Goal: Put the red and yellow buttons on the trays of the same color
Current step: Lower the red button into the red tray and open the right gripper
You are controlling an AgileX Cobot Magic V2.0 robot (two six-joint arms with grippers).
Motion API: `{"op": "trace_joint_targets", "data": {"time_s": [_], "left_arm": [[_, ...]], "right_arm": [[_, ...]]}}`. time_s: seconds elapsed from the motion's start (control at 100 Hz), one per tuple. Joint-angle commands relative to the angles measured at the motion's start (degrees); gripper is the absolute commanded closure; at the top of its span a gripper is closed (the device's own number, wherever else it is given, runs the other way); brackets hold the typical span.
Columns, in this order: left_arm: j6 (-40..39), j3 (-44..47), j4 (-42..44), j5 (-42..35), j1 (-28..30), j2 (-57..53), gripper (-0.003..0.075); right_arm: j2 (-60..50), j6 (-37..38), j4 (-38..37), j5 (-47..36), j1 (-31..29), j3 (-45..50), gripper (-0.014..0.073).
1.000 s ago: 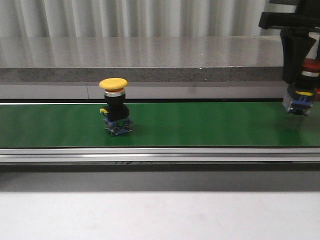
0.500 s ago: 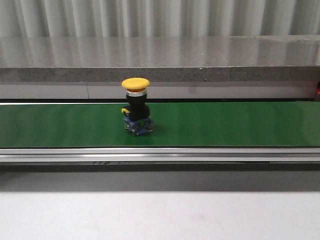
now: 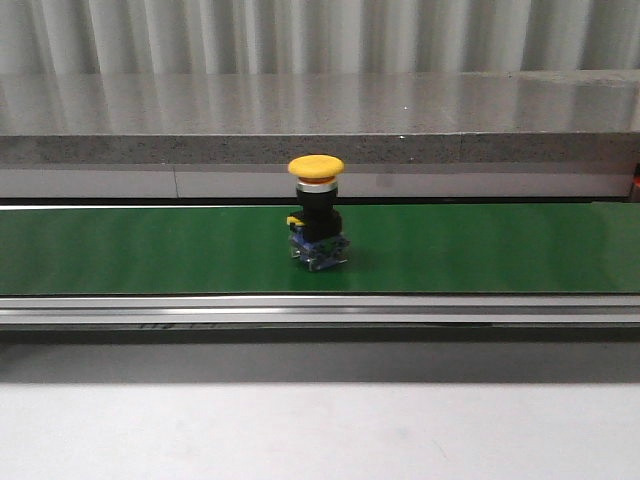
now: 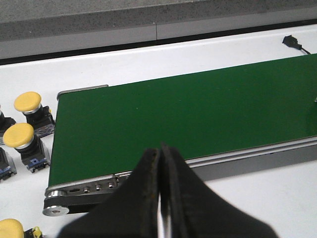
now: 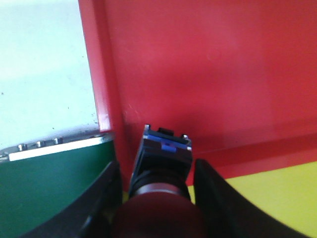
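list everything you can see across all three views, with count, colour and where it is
conveyor belt: 1, green, running across the table
button on belt: 1, yellow cap on a black and blue body, upright near the middle of the belt
loose buttons: 5 in view, 3 with yellow caps showing and 2 cut off at the left edge, on the white table beside the belt's end, left wrist view
held button: 1, dark red cap with a blue base, between the right gripper's fingers
red tray: 1, red, below the held button
yellow tray: 1, yellow, next to the red tray
cable plug: 1, black, on the table beyond the belt
left gripper: 1, black, fingers closed with nothing between, above the belt's edge
right gripper: 1, black, over the red tray
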Motion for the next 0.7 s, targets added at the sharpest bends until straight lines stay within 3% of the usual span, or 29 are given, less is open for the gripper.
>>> {"op": "trace_joint_targets", "data": {"time_s": [0.0,0.43,0.69], "left_arm": [[-0.28,-1.49,-0.74,-4.27,-0.55,0.22,0.074],[-0.28,-1.49,-0.74,-4.27,-0.55,0.22,0.074],[-0.28,-1.49,-0.74,-4.27,-0.55,0.22,0.074]], "right_arm": [[-0.4,-4.16,3.35,-1.86,-1.9,-3.81,0.0463],[13.09,-9.33,3.35,-1.49,-1.89,-13.97,0.0463],[16.33,-20.27,6.24,-1.79,-0.9,-14.37,0.0462]]}}
